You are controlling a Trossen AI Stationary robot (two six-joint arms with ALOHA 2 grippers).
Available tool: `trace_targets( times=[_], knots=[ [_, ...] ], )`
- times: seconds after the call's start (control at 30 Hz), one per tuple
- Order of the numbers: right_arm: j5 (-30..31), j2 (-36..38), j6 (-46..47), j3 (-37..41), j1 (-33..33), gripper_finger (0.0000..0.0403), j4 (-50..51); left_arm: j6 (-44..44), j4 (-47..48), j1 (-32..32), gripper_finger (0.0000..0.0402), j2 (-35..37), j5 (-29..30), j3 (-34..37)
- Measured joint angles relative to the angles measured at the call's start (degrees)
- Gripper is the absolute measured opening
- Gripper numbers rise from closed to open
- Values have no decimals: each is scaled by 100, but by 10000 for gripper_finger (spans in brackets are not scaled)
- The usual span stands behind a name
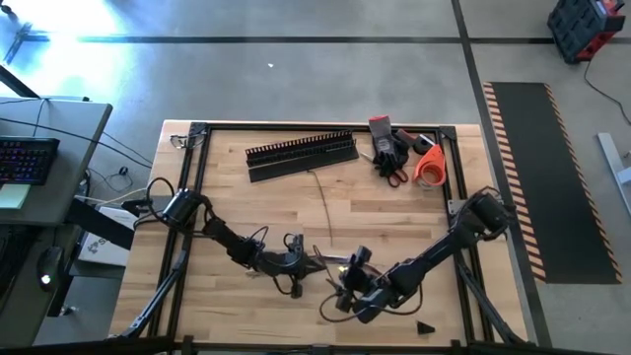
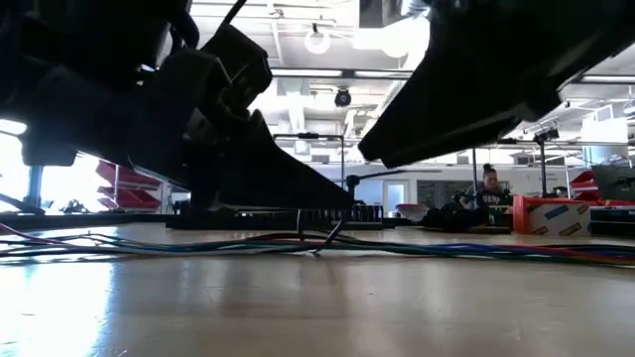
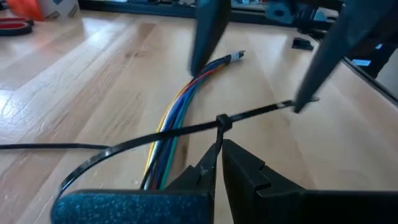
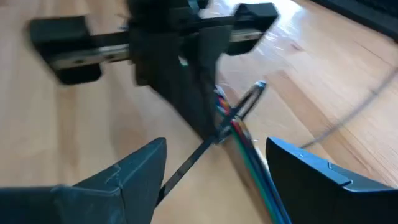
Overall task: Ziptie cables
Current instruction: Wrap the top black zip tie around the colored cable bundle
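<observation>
no readable text, labels or numbers anywhere

Grey concrete floor [image 1: 325,79] surrounds the wooden table [image 1: 394,207]; a hazard-striped black mat [image 1: 552,177] lies alongside, a desk with keyboard [image 1: 25,158] opposite, and ceiling lights [image 2: 317,40] glare overhead.

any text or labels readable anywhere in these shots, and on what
None can be read.
Orange-and-white box at the table's far edge in the low view: print too blurred.
Person's dark shirt in the room behind: light lettering, too small to read.
Keyboard on the side desk: keys too small.
</observation>
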State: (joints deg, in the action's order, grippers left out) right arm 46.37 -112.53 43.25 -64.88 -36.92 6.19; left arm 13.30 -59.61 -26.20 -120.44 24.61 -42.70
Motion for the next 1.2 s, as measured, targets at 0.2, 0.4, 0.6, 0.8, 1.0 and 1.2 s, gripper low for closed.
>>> trace_targets(
  times=[0.2, 0.4, 0.6, 0.8, 1.0, 1.2],
  knots=[
    [-450, -51, 149, 0, 178, 254, 89, 4, -16, -28, 0, 0, 160, 0],
    [-758, -305, 175, 0, 242, 224, 98, 7, -24, -44, 0, 0, 210, 2],
    [-834, -352, 434, 0, 188, 182, 174, -48, -68, -150, 0, 3, 274, 4],
    [-1100, -352, 438, 0, 161, 96, 189, -410, -164, -350, 0, 119, 397, -8],
    [-988, -352, 111, 0, 115, 8, 93, -1559, -177, -472, 3, 170, 226, -225],
    [-1066, -352, -371, 0, 138, 1, -165, -2544, 638, -314, 66, 173, -421, -638]
  ],
)
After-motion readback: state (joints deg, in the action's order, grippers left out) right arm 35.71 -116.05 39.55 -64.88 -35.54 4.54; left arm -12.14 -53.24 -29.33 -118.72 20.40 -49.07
